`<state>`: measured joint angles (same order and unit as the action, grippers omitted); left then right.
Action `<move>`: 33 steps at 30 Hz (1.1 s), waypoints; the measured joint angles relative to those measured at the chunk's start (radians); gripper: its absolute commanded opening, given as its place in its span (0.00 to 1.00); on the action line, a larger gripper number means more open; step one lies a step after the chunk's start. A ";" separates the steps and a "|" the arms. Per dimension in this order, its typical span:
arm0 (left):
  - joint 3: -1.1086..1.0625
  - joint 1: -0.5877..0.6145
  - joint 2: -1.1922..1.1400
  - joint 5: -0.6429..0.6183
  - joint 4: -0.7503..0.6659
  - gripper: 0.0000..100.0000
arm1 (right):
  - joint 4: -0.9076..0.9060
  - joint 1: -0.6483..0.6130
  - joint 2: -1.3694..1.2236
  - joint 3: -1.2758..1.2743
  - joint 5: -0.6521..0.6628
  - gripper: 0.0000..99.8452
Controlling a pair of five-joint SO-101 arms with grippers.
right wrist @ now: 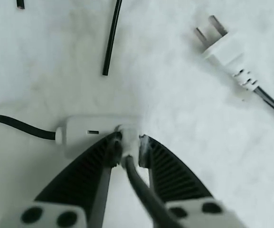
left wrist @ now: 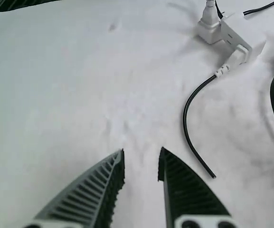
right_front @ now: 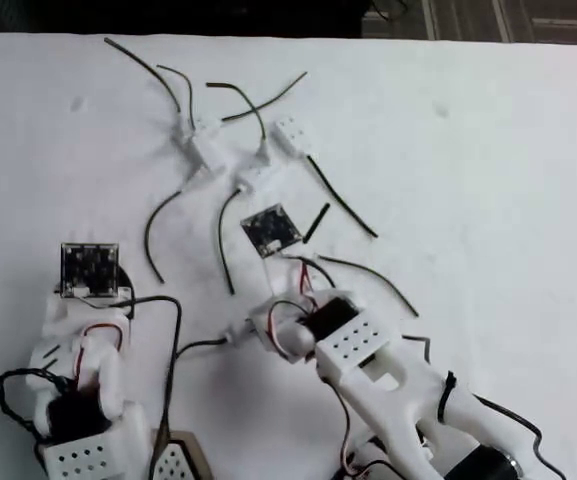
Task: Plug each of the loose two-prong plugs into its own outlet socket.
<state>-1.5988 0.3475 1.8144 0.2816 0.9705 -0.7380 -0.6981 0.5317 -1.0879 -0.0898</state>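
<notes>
My right gripper [right wrist: 130, 142] is shut on a white two-prong plug [right wrist: 128, 138] whose black cord [right wrist: 141, 190] runs back between the fingers. The plug sits against the end of a white outlet block [right wrist: 87, 134] on the table, and its prongs are hidden. That block's own black cord [right wrist: 18, 126] leads away from it. A loose white plug [right wrist: 222, 46] lies farther off, prongs bare. From above, the right arm [right_front: 368, 355] ends at this outlet block [right_front: 240, 330]. My left gripper [left wrist: 140, 159] is open over bare white table, well short of another outlet block [left wrist: 239, 31].
Several white outlet blocks [right_front: 203, 148] with plugs and black cords lie at the back middle of the table. A plug [left wrist: 234, 56] with a curved cord [left wrist: 189, 118] sits in the block ahead of the left arm [right_front: 83, 340]. Short black cord pieces [right_front: 316, 222] lie about.
</notes>
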 measured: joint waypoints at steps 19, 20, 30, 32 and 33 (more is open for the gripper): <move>0.000 0.000 0.000 0.000 0.000 0.14 | 0.012 -0.068 -0.018 -0.048 0.005 0.02; 0.000 0.000 0.000 0.000 0.000 0.14 | 0.028 -0.069 -0.041 -0.046 0.005 0.02; -0.003 0.000 0.000 0.000 0.000 0.14 | 0.054 -0.069 -0.170 0.023 0.006 0.02; -0.003 0.000 0.000 0.000 0.000 0.14 | 0.048 -0.069 -0.170 0.037 0.006 0.02; -0.003 0.000 0.000 0.000 0.000 0.14 | 0.048 -0.069 -0.172 0.041 0.006 0.02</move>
<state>-1.6019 0.3475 1.8144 0.2816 0.9705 -0.6905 -0.7672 0.3598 -1.0464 -0.0836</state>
